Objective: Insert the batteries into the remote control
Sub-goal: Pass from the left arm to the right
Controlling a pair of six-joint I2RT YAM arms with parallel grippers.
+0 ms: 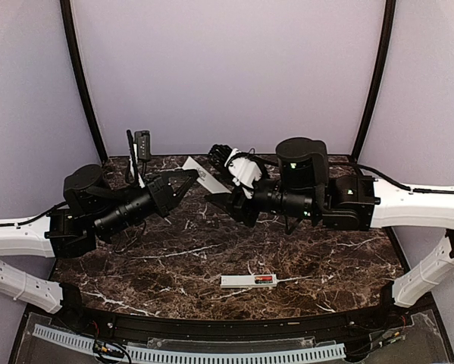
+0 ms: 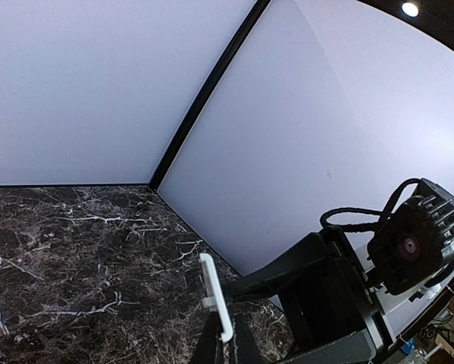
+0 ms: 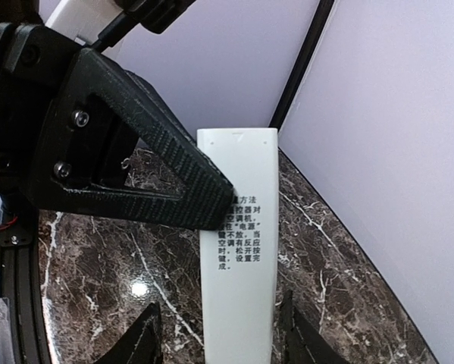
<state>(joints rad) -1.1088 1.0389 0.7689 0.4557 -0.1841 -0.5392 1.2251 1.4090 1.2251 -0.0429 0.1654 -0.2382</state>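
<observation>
Nearest you, the remote control [image 1: 242,281] lies by the near edge of the table [image 1: 173,258], long axis L–R, w/ one red battery [image 1: 265,280] showing at its R end. Both claws hang well beyond it, R arm slightly nearer. Your left gripper [image 1: 186,180] is clamped on a flat white cover strip [image 3: 238,227]. The right gripper [image 3: 219,311] straddles that strip, half-wide, not touching. Path back to the remote looks free.

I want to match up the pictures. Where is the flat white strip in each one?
Top external: the flat white strip is in the air above the table, in the jaws of the left gripper.
Left wrist: the strip is at the bottom middle, seen edge-on.
Right wrist: the strip is in the centre, standing upright, printed side showing.
Shared landmark: the dark marble table shows in all three.
</observation>
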